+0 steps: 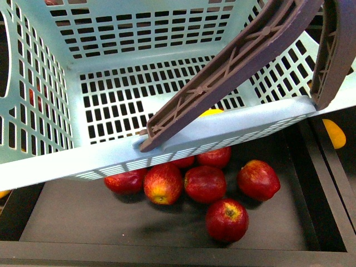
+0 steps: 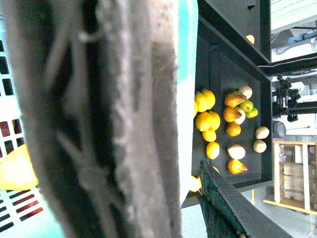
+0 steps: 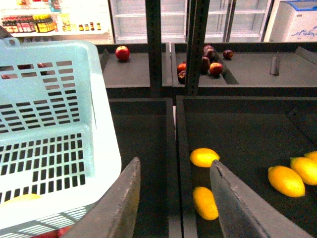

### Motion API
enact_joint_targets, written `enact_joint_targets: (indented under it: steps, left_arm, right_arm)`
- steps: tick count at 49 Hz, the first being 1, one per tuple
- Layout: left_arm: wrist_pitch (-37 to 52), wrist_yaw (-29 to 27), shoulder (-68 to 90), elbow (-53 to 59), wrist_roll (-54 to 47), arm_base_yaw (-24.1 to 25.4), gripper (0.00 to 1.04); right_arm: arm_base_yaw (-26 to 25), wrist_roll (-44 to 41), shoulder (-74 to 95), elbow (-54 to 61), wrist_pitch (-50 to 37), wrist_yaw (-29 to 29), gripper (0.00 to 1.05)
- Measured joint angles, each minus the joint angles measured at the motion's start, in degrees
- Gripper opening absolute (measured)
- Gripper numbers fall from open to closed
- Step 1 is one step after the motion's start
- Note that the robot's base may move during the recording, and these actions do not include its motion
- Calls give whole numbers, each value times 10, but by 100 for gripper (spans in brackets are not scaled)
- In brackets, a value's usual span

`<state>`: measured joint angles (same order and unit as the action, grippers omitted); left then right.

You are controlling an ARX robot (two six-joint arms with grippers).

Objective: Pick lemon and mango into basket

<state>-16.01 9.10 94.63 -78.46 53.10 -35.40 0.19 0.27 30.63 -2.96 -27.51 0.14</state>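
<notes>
Mango (image 3: 204,202), lower centre: we are aiming the open right gripper (image 3: 174,198) at it, needing descent. Of the left gripper (image 2: 188,198) we cannot tell the grip.

Dark display shelves (image 3: 257,74), glass-door fridges (image 3: 133,20) behind, bottle rack (image 3: 29,22) alongside.

matt plastic basket (image 1: 239,127), glossy red apples (image 1: 206,182)

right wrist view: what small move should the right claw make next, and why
Probably lower the open right claw onto the elongated orange-yellow fruit showing between its fingers, likely the mango; a yellow fruit already lies in the pale teal slotted plastic basket.
</notes>
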Motion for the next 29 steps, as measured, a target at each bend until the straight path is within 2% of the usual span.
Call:
enact_joint_targets:
  steps: [4,12,14,29]
  left_arm:
    - [0,1,0,0,0,0,29]
    - [0,1,0,0,-1,-4,29]
    - [0,6,0,0,-1,-7,29]
    - [0,2,0,0,2,-4,29]
  right_arm:
    - [0,0,0,0,0,0,57]
    - [0,0,0,0,0,2,93]
    - [-1,0,0,0,0,2,98]
    - [-1,0,-1,1,0,0,96]
